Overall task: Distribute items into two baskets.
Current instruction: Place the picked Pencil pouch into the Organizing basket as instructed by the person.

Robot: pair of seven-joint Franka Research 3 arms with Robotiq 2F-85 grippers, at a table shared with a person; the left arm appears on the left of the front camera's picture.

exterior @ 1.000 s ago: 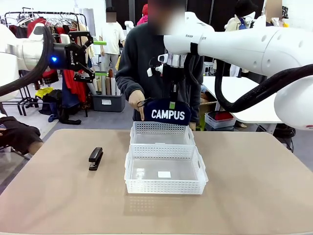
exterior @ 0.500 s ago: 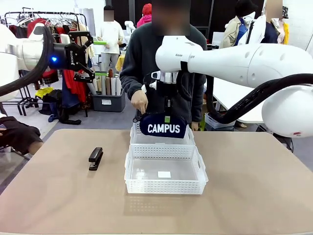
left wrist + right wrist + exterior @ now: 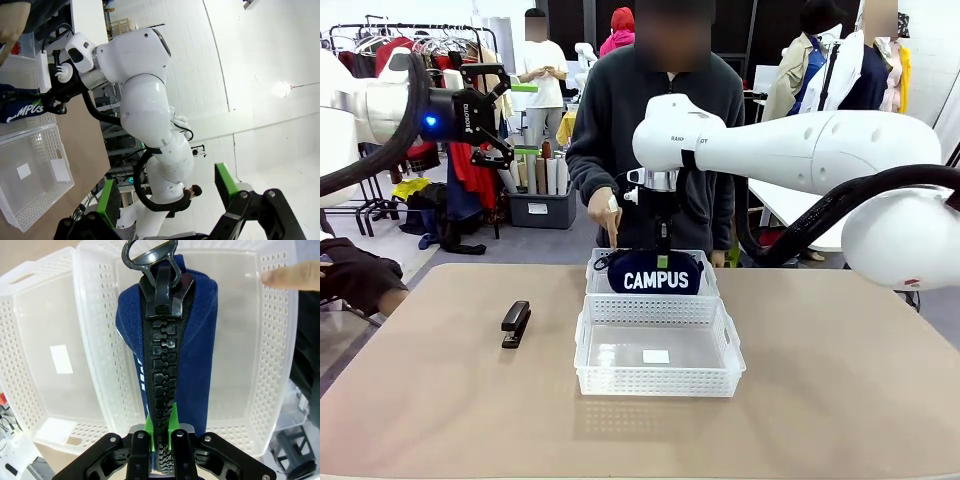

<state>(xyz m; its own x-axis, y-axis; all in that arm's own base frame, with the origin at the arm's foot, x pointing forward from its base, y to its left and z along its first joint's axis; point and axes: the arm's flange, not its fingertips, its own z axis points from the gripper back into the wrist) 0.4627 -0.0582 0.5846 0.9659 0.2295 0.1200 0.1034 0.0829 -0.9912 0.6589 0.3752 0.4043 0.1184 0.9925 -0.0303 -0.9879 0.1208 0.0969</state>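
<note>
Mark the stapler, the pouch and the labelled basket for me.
stapler point(image 3: 515, 324), front view, middle of its body.
pouch point(image 3: 655, 281), front view, on the white lettering.
labelled basket point(image 3: 660, 381), front view, near lattice wall.

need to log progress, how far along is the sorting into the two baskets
Nothing is finished yet. In hand: the right gripper is shut on the navy blue soft "CAMPUS" pouch, hanging partway inside the far translucent white lattice basket but not released. Remaining: the black desk stapler lies on the table beside the near matching basket, which holds no item; the left gripper hangs open, raised.
</note>
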